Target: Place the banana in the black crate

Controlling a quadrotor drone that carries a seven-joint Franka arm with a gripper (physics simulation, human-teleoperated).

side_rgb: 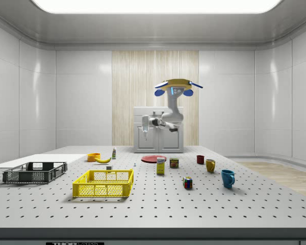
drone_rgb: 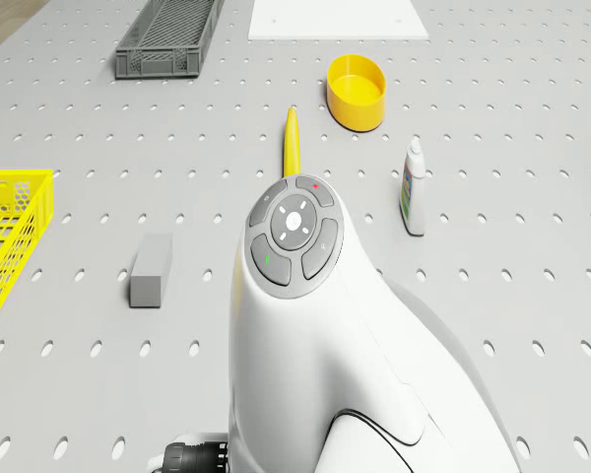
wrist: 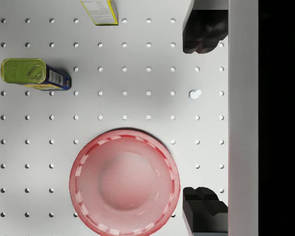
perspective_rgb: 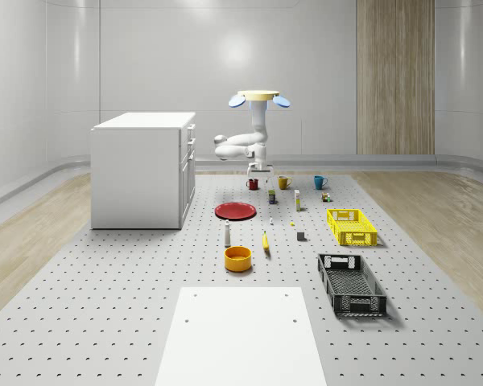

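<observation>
Drone (perspective_rgb: 262,97) hovering above the table's (perspective_rgb: 145,305) far end; arm folded, gripper (wrist: 205,118) pointing down, fingers apart and empty, over the plate (wrist: 124,181). Banana (perspective_rgb: 266,242) on the table between bowl (perspective_rgb: 237,258) and crate (perspective_rgb: 351,284).

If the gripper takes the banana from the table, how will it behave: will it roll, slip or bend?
The banana lies flat on the table, long and slightly curved, so it probably rocks rather than rolls away. It looks smooth and tapering, so a grasp near an end may slip; mid-body seems safer. It likely stays stiff when lifted.
</observation>
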